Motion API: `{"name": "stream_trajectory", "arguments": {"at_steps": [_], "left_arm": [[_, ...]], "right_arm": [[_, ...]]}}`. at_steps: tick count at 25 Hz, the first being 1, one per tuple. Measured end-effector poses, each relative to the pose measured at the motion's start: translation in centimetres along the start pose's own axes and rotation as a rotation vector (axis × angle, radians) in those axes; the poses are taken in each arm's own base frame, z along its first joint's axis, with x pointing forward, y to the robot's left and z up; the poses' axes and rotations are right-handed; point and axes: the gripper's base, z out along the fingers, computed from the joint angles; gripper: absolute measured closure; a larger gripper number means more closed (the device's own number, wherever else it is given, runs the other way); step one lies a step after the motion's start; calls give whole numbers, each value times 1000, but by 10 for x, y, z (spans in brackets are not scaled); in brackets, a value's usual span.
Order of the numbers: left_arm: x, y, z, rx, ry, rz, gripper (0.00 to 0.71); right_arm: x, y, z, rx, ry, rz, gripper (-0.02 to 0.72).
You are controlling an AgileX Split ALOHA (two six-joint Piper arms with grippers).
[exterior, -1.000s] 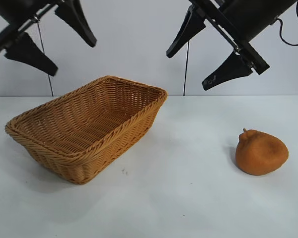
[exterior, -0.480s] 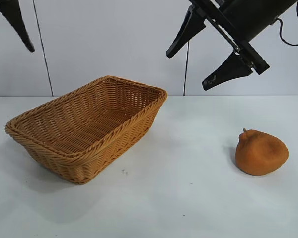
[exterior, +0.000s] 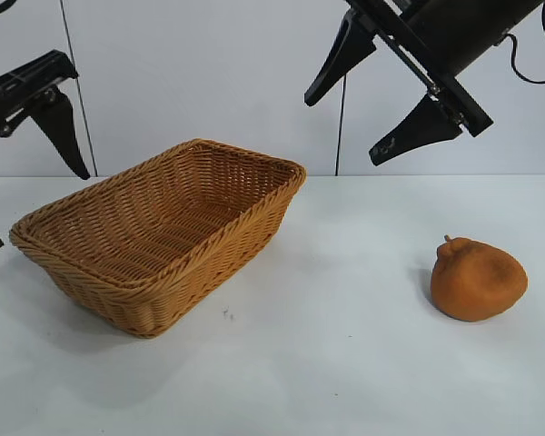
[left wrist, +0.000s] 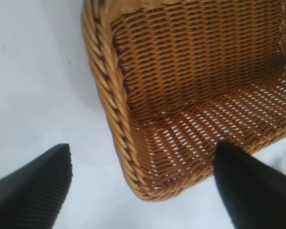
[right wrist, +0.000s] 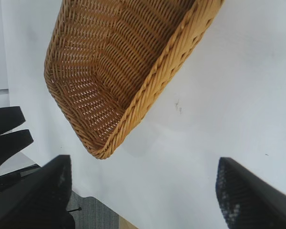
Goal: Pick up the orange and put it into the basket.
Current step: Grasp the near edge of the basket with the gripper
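Nothing is picked up yet: the lumpy, matte orange-brown orange [exterior: 478, 279] sits alone on the white desk [exterior: 345, 363] at the right, nearer than the large tan woven wicker basket [exterior: 118, 272], which stands well apart at the left with its mouth up and nothing in it.

The right pincer [exterior: 372, 91] hangs high over the far middle of the desk, its black fingers spread wide and empty, tilted down and toward the left. It looks to me the natural one for the reach, since the fruit lies on its side. To do this step well, I judge it should swing out over the orange, keep the fingers wide, and come down so they straddle the broad lower body rather than the narrow top with the stem nub, where they could slip off. A slow close would suit a lopsided fruit that might roll away.

The left pincer [left wrist: 143, 191] hovers at the far left edge, beside and over the near-left corner of the basket, also spread wide and holding nothing; it should stay clear of the basket's opening.

The orange itself is squat and somewhat pear-shaped, rough-skinned, with a small nub on its upper left, resting upright and much smaller than the basket.
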Motion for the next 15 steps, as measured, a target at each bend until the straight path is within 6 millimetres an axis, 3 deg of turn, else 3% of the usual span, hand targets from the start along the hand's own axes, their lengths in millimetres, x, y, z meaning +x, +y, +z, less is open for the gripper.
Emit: {"name": "stream_trajectory", "arguments": {"at_steps": [15], "left_arm": [[-21,16,83,-92,-12,-87,129]], "right_arm": [[0,0,0,0,0,0,135]]}}
